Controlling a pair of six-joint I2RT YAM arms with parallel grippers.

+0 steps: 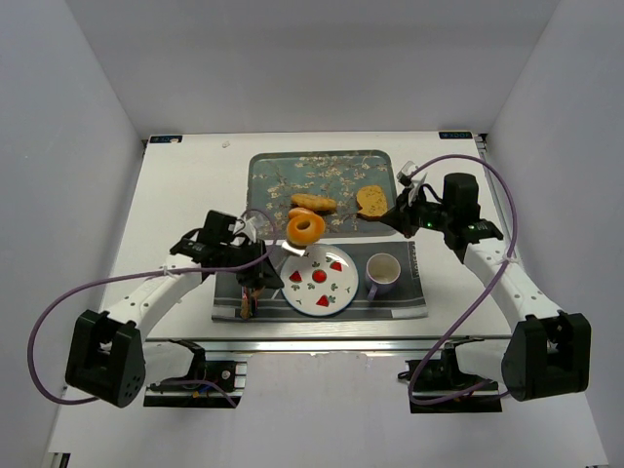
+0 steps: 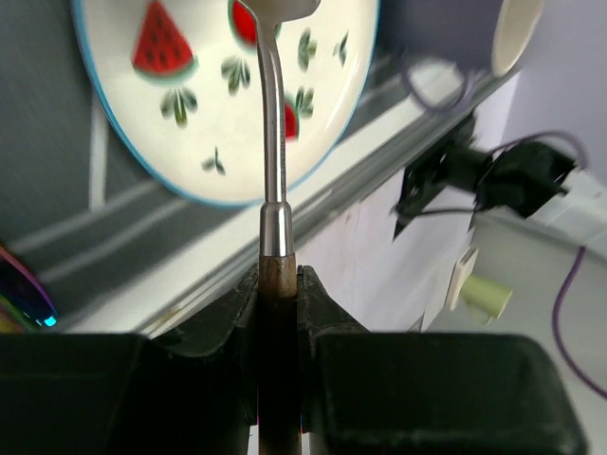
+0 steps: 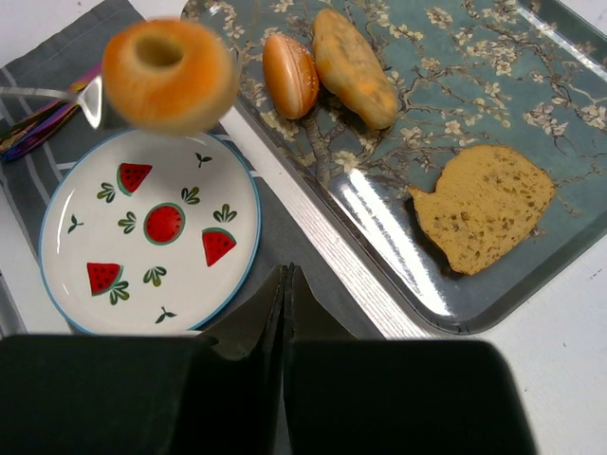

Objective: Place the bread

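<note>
Golden-orange and ring-shaped, the bread rides on the blade of a metal spatula, raised just above the upper-left rim of the watermelon plate, near the centre of the overhead view. The left gripper has its jaws pinching the spatula's wooden handle. The right gripper hangs by the lower-right corner of the floral tray, jaws pressed together on nothing. I'd call this the carry, with the set-down not yet made. The next move seems to call for bringing the blade over the plate's middle, then lowering or tipping it so the ring slides off without rolling. A grey mat under plate and cup lies on the white surface. The tray behind holds a toast slice and an oblong roll. Plain pale walls close it in.
</note>
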